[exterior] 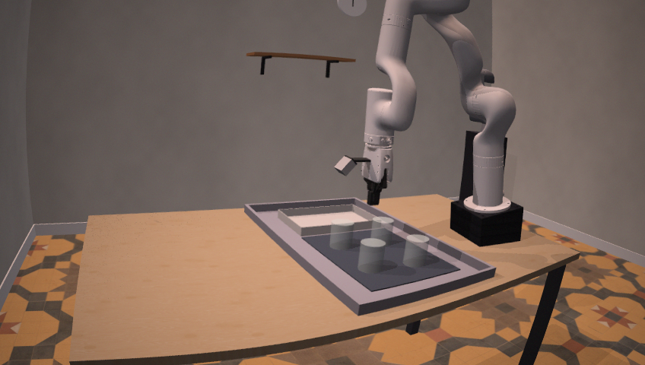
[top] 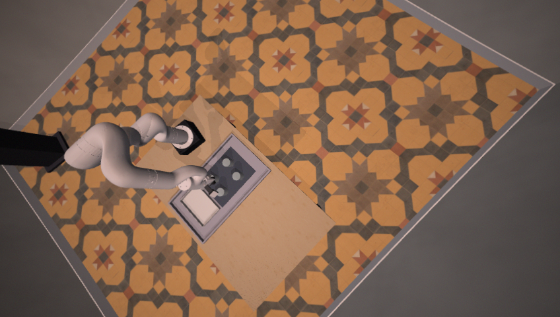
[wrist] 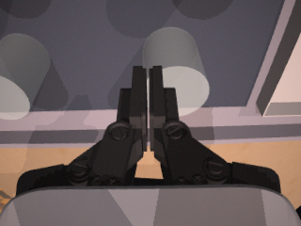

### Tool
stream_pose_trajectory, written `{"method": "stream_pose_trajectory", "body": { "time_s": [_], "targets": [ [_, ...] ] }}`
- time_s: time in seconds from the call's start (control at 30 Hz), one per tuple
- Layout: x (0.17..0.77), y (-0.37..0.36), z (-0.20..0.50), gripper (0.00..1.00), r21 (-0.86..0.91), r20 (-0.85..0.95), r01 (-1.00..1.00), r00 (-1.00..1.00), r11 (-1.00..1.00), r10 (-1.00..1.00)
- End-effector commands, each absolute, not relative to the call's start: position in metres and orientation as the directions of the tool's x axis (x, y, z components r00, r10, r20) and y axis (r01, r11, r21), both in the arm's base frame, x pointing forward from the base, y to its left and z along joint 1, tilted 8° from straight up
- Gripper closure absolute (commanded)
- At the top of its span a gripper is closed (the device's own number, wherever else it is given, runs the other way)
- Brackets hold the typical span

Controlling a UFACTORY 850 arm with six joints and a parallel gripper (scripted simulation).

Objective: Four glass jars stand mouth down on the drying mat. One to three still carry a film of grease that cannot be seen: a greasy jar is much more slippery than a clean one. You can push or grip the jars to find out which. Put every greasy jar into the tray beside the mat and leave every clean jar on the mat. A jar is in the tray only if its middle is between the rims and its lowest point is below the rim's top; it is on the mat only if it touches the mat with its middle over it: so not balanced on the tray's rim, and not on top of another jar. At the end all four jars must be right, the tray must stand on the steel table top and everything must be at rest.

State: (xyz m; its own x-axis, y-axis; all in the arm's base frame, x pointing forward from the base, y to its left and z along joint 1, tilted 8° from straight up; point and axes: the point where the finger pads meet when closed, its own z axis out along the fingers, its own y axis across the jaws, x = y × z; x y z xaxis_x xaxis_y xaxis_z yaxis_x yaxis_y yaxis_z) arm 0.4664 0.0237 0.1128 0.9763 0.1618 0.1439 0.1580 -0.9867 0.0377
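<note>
Four clear glass jars stand mouth down on the dark mat (exterior: 379, 261): one at the back by the tray, one beside it (exterior: 342, 234), one in front (exterior: 371, 255) and one on the right (exterior: 416, 249). My gripper (exterior: 373, 196) hangs over the back rim of the steel table top, above and just behind the back jar. In the wrist view the fingers are shut together with nothing between them, and that jar (wrist: 176, 70) lies straight ahead of them. In the overhead view the gripper (top: 212, 184) covers this jar.
The pale tray (exterior: 323, 219) stands beside the mat, inside the grey raised rim of the steel table top (exterior: 362, 299). It shows at the right edge of the wrist view (wrist: 285, 82). The arm's black base (exterior: 486, 221) stands at the table's back right.
</note>
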Motion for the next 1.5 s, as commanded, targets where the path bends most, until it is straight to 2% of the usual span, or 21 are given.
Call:
{"method": "stream_pose_trajectory", "body": {
  "time_s": [0.0, 0.27, 0.7, 1.47],
  "targets": [
    [0.475, -0.003, 0.114, 1.0, 0.026, 0.143, 0.161, 0.976, -0.987, 0.163],
    [0.482, -0.018, 0.101, 1.0, 0.026, 0.143, 0.161, 0.976, -0.987, 0.163],
    [0.491, -0.019, 0.039, 1.0, 0.026, 0.143, 0.161, 0.976, -0.987, 0.163],
    [0.493, -0.018, 0.039, 1.0, 0.026, 0.143, 0.161, 0.976, -0.987, 0.163]
  ]
}}
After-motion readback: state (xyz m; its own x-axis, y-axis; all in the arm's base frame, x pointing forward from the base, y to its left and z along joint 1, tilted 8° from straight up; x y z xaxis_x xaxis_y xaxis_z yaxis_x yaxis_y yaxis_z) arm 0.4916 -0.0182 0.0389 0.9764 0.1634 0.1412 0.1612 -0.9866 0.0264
